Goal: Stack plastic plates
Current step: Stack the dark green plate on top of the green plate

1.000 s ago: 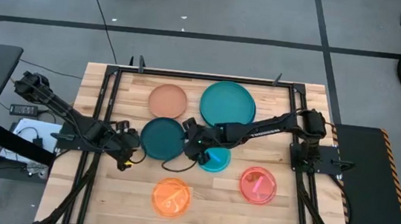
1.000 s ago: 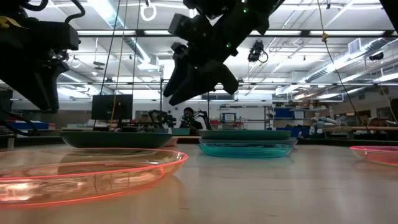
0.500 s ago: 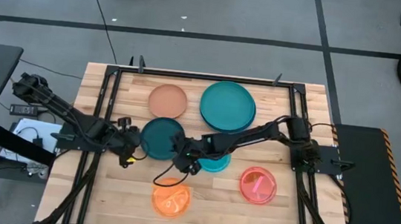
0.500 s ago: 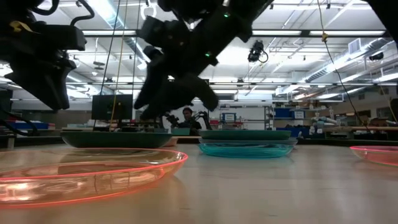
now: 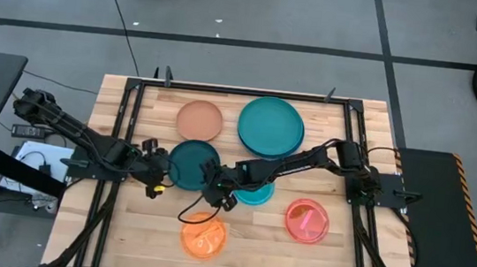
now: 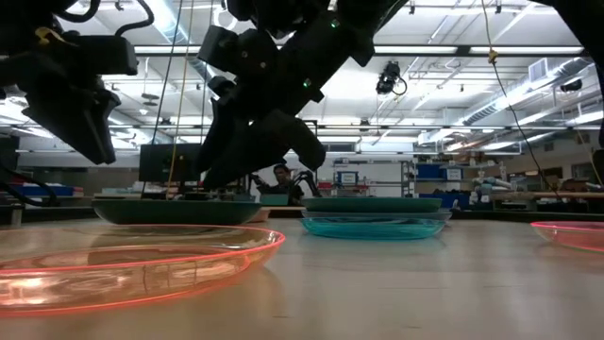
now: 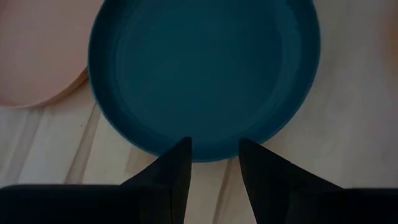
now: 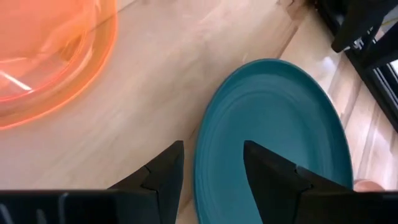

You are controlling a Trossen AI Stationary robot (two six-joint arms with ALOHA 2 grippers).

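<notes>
- The medium dark teal round plastic plate (image 5: 193, 163) lies flat on the wooden table (image 5: 349, 261), between the two grippers and just beside the peach-tan plate (image 5: 199, 120).
- Over the last second the right gripper (image 5: 217, 194) has swung from the small cyan plate (image 5: 258, 191) to the dark teal plate's near rim, jaws narrowly parted and empty; it looks set to grasp that plate.
- The left gripper (image 5: 157, 176) has edged closer to the opposite rim, jaws narrowly apart and empty.
- Two plates look stacked already at the back of the table, as far as shows.
- The right arm covers part of the cyan plate; what looks like a blue plate's edge shows under the large teal plate; whether either fingertip touches the rim is unclear.
</notes>
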